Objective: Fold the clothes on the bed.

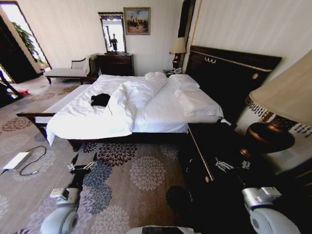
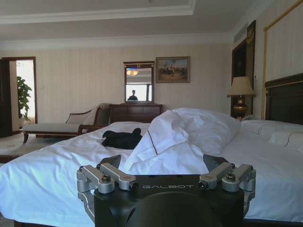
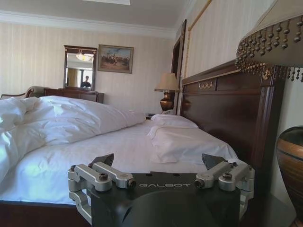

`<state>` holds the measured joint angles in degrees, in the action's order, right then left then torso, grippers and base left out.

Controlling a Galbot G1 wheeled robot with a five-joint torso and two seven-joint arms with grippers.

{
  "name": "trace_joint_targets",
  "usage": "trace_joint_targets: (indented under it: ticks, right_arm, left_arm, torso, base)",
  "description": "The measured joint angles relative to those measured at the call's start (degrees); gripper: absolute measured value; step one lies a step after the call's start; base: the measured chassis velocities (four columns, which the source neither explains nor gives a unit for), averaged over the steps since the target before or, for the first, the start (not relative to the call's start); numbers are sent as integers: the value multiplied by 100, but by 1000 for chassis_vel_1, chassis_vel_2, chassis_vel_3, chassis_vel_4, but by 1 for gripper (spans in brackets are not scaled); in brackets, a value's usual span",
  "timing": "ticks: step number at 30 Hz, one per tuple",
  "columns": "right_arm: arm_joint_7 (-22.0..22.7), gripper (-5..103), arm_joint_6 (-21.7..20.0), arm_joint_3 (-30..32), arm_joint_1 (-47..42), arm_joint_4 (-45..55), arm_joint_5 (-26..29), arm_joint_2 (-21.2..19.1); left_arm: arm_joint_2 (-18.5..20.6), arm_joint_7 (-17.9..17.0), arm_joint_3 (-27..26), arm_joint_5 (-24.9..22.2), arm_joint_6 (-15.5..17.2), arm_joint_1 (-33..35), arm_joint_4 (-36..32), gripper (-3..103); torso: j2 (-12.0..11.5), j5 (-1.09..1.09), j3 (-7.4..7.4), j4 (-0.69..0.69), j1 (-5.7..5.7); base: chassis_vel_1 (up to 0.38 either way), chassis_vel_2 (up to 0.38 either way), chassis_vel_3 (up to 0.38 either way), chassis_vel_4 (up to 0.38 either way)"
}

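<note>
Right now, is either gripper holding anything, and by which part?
Nothing is held. The left gripper and right gripper are open short of the bed; the clothes lie untouched.

Clothes (image 1: 100,100) on the bed (image 1: 161,109), left of the bunched duvet (image 1: 134,92); pillows (image 1: 190,95) at right.

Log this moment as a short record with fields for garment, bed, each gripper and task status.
garment: soft black fabric top, bunched on the white duvet, unfolded
bed: large dark wood-framed bed, duvet turned back in a heap
left gripper: open, above the carpet short of the bed, holding nothing
right gripper: open, over the dark bedside cabinet, holding nothing
status: folding not yet begun
</note>
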<state>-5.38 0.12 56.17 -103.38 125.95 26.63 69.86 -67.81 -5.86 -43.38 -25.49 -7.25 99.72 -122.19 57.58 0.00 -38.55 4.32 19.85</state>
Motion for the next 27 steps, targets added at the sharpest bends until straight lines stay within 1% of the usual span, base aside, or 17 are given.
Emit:
trace_joint_targets:
  ticks: [9, 27]
  right_arm:
    - [0, 100, 10, 0, 1, -52, 17, 7]
    - [44, 100, 18, 1, -16, -52, 25, 12]
  left_arm:
    - [166, 0, -4, 15, -1, 9, 44, 100]
    - [68, -20, -8, 11, -12, 99, -16, 100]
  torso:
    - [-1, 0, -1, 0, 1]
    - [0, -1, -1, 0, 1]
  base:
    - [-121, 135, 130, -120]
    - [-145, 144, 143, -143]
